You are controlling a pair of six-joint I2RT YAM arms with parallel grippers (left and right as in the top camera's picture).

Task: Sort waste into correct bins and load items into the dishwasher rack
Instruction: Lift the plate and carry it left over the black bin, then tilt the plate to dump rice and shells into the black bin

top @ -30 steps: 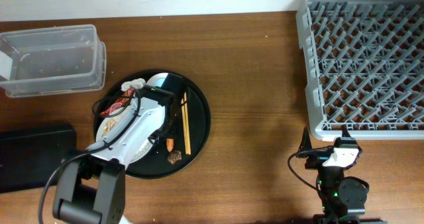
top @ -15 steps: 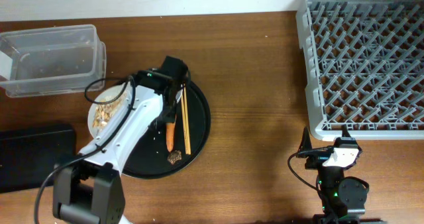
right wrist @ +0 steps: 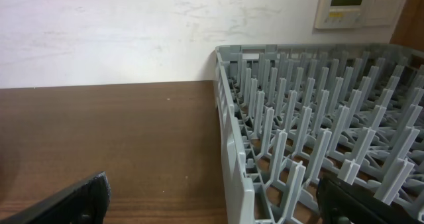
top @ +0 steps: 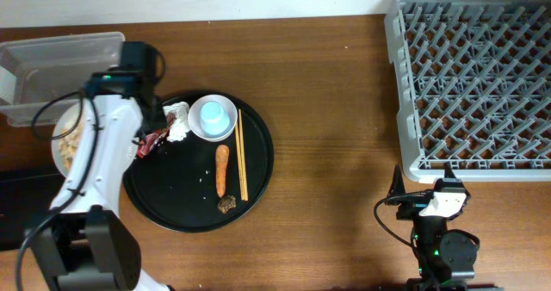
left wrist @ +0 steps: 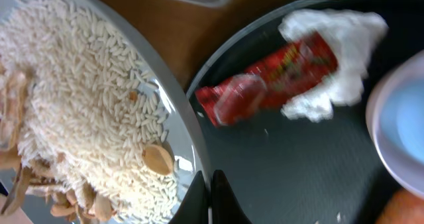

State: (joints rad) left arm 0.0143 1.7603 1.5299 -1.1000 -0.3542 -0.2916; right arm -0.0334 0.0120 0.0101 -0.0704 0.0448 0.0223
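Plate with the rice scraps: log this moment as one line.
left pincer: shut on plate rim | plate: beside clear tub, rice scraps aboard | right pincer: open, near rack

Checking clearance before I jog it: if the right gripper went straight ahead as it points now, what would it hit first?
Probably the dishwasher rack: the right gripper faces its near corner across the table, though depth is hard to judge.

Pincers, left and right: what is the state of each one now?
Left pincer: closed on the rim of the white plate.
Right pincer: open, holding nothing.
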